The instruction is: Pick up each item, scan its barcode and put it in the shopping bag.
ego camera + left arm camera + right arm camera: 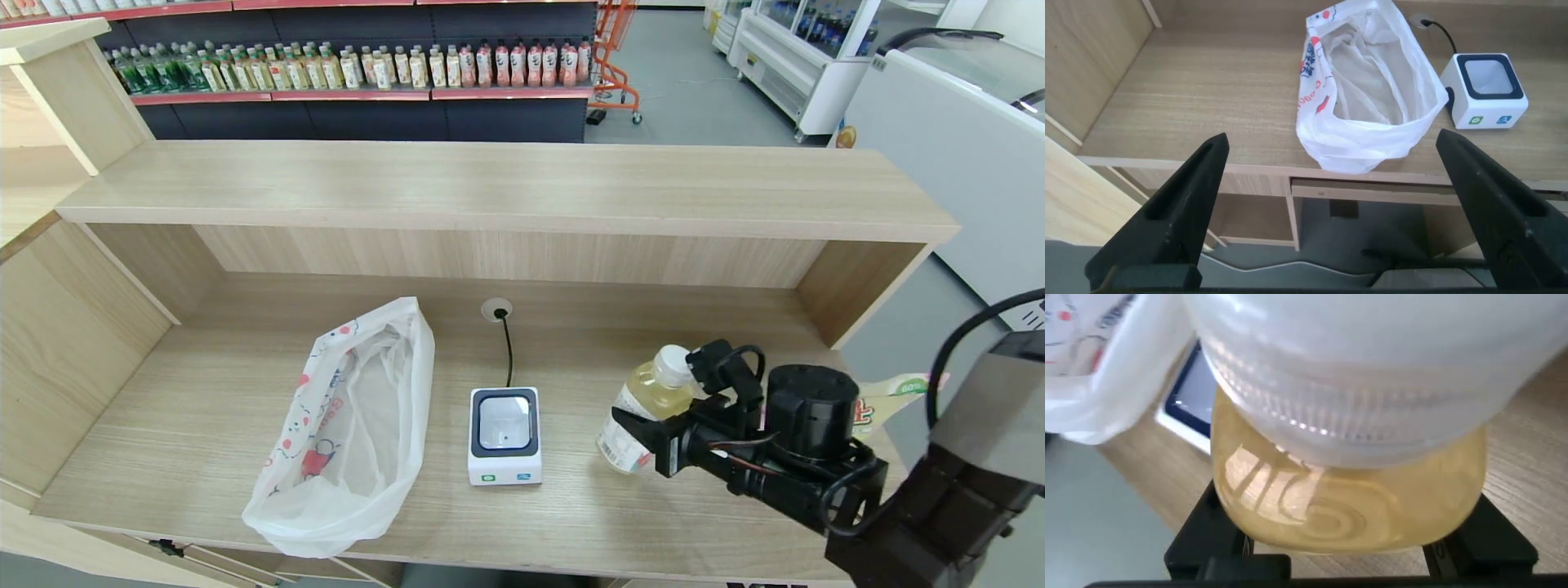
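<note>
On a pale wooden shop counter [571, 514], the bottle [653, 392] of yellow drink lies tilted in the right pincer [649, 429], which pinches its labelled body, white cap toward the wrist. It looks nearly full, so fairly heavy, stiff but smooth and apt to slip; the body below the shoulder seems the surest hold. The scanner [504, 433] stands near, beyond the pincer's tips, with the shopping bag [351, 425] past it, while the left pincer [1331, 143] hangs spread wide before the bag.
</note>
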Controlling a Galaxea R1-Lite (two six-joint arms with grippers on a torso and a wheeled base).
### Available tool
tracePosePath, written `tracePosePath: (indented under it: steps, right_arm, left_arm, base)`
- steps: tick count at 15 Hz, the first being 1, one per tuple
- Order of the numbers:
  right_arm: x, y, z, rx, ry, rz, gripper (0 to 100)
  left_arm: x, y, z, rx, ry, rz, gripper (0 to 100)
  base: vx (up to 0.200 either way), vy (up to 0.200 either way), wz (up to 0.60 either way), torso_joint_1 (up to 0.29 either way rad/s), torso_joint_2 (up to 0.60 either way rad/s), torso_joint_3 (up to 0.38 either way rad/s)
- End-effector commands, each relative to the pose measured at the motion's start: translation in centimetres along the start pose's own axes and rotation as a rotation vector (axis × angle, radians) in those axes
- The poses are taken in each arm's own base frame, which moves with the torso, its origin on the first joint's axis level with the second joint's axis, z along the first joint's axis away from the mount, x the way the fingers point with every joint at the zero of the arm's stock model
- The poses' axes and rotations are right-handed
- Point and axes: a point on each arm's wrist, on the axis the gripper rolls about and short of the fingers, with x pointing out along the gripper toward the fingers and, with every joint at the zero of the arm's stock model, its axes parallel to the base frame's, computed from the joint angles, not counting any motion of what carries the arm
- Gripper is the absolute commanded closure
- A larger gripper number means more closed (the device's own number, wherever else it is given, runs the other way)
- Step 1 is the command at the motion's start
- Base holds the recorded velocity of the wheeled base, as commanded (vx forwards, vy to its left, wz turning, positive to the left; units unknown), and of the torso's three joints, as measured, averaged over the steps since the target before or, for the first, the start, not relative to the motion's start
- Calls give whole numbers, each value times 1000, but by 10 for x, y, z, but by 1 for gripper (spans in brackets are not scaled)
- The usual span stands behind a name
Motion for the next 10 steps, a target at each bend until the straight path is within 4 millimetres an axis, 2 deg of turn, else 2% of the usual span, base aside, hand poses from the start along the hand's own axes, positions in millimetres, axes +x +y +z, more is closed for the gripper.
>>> tracePosePath:
  steps: [1,5,7,10]
  right_arm:
    - [-50,-3,45,27,-83,145,100]
    - [-99,2,63,139,15,383,100]
    - [-106,7,58,169,65,479,100]
    - [-108,9,52,215,111,587,100]
  left_arm:
    - [0,0,0,0,0,1,0]
    - [0,0,0,0,0,1,0]
    - [0,0,0,0,0,1,0]
    - [0,0,0,0,0,1,0]
  base:
    - [0,0,0,0,0,0]
    - [0,0,0,0,0,0]
    - [0,0,0,0,0,0]
    - [0,0,0,0,0,0]
